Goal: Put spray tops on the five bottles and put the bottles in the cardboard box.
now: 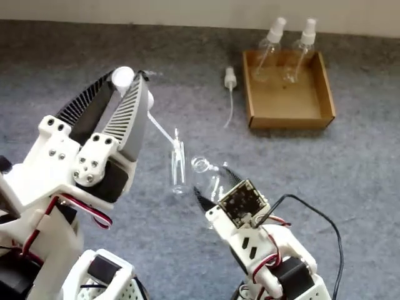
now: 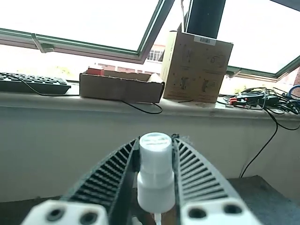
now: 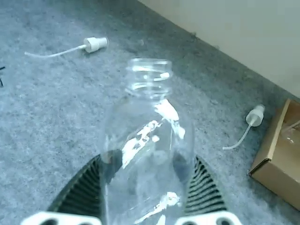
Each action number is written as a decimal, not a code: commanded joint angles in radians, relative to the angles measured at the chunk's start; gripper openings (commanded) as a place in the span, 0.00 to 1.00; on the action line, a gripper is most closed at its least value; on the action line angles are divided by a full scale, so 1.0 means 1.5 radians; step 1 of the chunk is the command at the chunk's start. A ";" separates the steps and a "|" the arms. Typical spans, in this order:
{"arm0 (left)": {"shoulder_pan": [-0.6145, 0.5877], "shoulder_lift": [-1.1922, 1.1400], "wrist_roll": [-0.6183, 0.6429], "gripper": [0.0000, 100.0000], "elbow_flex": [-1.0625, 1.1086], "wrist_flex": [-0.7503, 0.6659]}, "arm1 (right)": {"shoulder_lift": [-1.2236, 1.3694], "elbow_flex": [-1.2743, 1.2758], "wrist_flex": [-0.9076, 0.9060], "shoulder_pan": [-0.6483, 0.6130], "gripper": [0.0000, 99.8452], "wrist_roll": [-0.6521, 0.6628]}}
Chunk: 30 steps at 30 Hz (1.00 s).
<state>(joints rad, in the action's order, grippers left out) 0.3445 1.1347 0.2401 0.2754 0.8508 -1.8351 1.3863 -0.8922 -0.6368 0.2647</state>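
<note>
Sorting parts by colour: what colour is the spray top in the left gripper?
The spray top is white; left wrist view shows it best.

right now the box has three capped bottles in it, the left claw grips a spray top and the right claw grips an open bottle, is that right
Not quite. The box has two capped bottles in it, not three, as the high view shows. The rest stands: the left claw grips a spray top and the right claw grips an open bottle.

Windows (image 2: 70, 18) blown out (daylight); glare on bottle (image 3: 152, 136); soft shadows.
</note>
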 commanded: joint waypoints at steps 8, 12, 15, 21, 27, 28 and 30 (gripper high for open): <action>0.032 -0.006 0.011 0.00 -0.001 0.013 | -0.003 -0.005 0.105 -0.067 0.00 -0.054; 0.032 -0.005 0.010 0.00 -0.003 0.012 | -0.003 -0.005 0.103 -0.085 0.00 -0.038; 0.032 -0.008 0.009 0.00 0.004 0.016 | -0.003 -0.006 0.103 -0.086 0.00 -0.027; 0.032 -0.007 0.009 0.00 0.032 0.016 | -0.003 -0.010 0.103 -0.086 0.00 -0.027; 0.036 -0.003 0.010 0.00 0.084 0.016 | -0.003 -0.010 0.103 -0.082 0.00 -0.027; 0.036 -0.003 0.010 0.00 0.096 0.014 | -0.002 -0.010 0.104 -0.082 0.00 -0.027; 0.037 -0.003 0.010 0.00 0.117 0.013 | -0.001 -0.020 0.112 -0.084 0.00 -0.027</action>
<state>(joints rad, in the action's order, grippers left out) 0.3813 1.1331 0.2401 0.4120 0.8692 -1.8351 1.3863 -0.7618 -0.7534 0.2125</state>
